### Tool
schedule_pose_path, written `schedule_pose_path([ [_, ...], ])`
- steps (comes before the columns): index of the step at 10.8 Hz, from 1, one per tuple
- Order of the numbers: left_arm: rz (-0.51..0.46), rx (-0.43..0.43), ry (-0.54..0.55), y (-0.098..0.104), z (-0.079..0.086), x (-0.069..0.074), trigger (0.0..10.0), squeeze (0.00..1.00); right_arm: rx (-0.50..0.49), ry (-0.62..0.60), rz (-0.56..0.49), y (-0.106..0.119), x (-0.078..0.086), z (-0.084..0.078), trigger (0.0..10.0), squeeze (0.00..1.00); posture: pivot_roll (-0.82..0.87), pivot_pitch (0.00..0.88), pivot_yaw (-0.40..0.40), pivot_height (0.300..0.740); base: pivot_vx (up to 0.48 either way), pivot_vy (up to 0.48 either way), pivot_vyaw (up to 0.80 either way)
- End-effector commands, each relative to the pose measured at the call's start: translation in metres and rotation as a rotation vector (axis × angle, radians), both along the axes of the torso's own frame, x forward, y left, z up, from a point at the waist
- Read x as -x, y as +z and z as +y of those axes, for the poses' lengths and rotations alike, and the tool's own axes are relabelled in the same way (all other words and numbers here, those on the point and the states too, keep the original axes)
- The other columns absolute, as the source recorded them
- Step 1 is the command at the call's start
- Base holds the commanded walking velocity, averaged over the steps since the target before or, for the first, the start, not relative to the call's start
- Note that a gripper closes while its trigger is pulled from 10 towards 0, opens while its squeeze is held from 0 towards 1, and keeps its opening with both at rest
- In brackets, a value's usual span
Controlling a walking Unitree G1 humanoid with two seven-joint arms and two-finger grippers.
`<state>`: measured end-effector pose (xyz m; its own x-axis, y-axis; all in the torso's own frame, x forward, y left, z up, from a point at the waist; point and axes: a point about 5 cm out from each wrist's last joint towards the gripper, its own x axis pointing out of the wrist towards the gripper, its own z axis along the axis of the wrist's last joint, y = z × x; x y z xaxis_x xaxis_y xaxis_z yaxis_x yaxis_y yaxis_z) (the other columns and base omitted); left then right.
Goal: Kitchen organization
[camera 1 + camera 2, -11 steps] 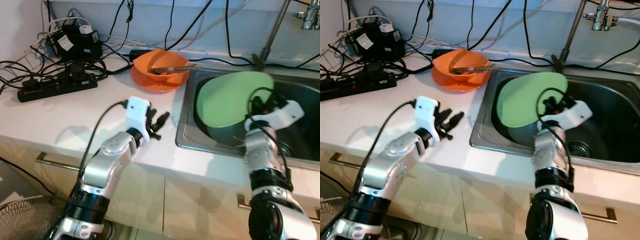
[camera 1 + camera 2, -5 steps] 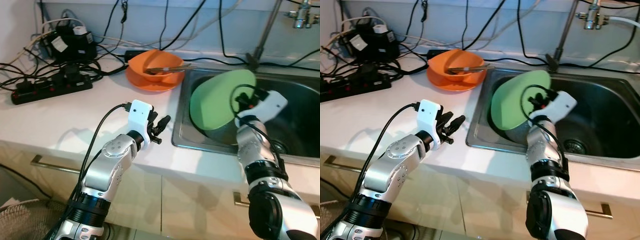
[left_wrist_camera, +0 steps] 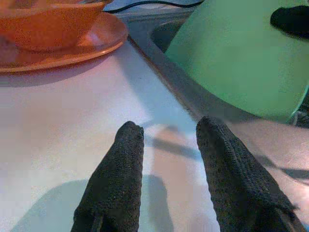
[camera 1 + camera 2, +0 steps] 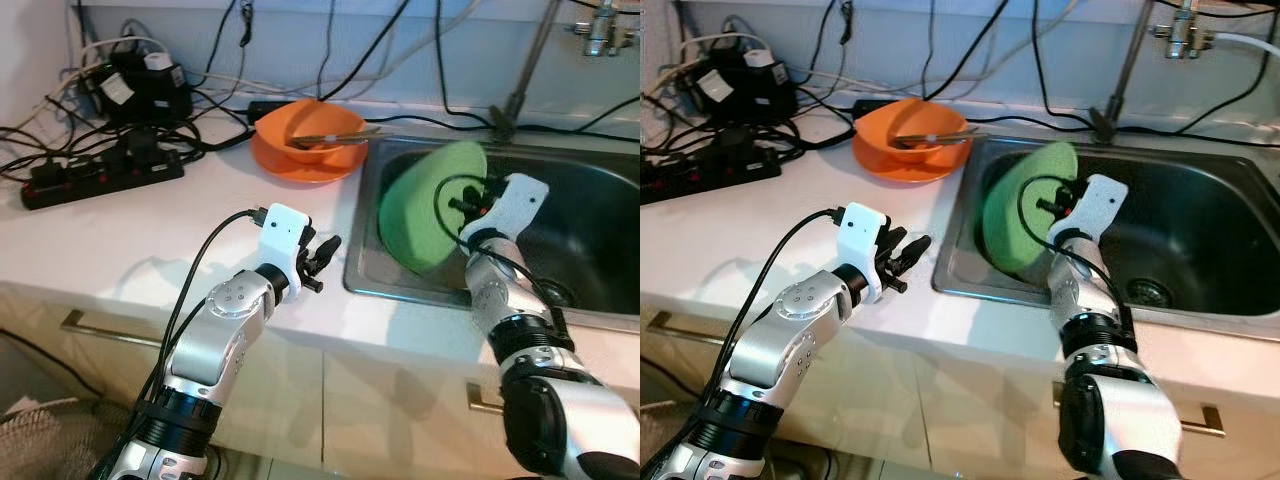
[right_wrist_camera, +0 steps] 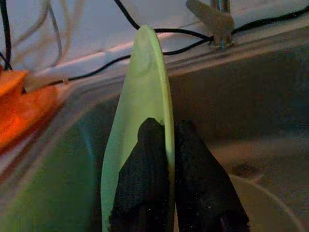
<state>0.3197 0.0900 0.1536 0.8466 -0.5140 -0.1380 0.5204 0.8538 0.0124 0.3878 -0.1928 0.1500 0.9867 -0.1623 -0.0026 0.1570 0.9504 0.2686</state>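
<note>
**Two end effectors, one green plate held over the sink**

One green plate (image 4: 428, 215) is pinched at its rim by the right end effector (image 5: 166, 159) — the right wrist view shows one black finger (image 5: 145, 179) on each face of the thin edge, pressed together on it. The plate stands nearly on edge, tilted, above the left part of the steel sink (image 4: 590, 215), its lower edge down inside the basin. The right arm reaches up from the front edge of the bench (image 4: 130, 235) into the sink.

The left end effector (image 4: 322, 262) hovers just above the white bench, near the sink's left rim, pointing toward the sink. Its two black fingers (image 3: 120, 174) are spread apart with nothing between them; the left wrist view shows bare bench surface under the gap and the green plate beyond it.

Further back on the bench, just beside the sink's rear left corner, an orange bowl (image 4: 310, 128) sits on an orange plate (image 4: 300, 165), with a utensil (image 4: 345, 136) lying across the bowl. To the left of these lies a black power strip (image 4: 100, 175) amid a tangle of black cables (image 4: 200, 110) — more cables run up the wall behind the sink. A tap (image 4: 605, 25) shows at the upper right corner.
</note>
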Motion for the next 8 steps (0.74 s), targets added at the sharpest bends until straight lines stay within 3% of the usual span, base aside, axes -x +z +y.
schedule_pose_path([
  [1, -0.010, -0.019, -0.011, 0.001, 0.000, 0.002, 10.0, 0.00, 0.047, -0.021, -0.074, 0.021, -0.005, -0.004, 10.0, 0.00, 0.22, 0.012, 0.020, 0.740, 0.000, 0.000, 0.00],
  [4, -0.004, -0.027, -0.011, -0.002, 0.000, 0.003, 10.0, 0.00, 0.093, -0.057, -0.018, 0.013, -0.004, -0.013, 10.0, 0.00, 0.22, 0.016, 0.020, 0.740, 0.000, 0.000, 0.00],
  [6, -0.003, -0.028, -0.011, -0.002, 0.000, 0.004, 10.0, 0.00, 0.071, -0.043, 0.017, 0.003, -0.002, -0.008, 10.0, 0.00, 0.22, 0.022, 0.023, 0.740, 0.000, 0.000, 0.00],
  [7, 0.000, -0.029, -0.011, -0.002, 0.000, 0.004, 10.0, 0.00, 0.050, -0.037, 0.022, 0.001, -0.002, -0.005, 10.0, 0.14, 0.22, 0.022, 0.024, 0.740, 0.000, 0.000, 0.00],
  [8, 0.001, -0.029, -0.013, -0.003, -0.001, 0.005, 10.0, 0.00, 0.040, -0.038, 0.026, -0.001, -0.002, -0.003, 10.0, 0.84, 0.22, 0.024, 0.024, 0.740, 0.000, 0.000, 0.00],
])
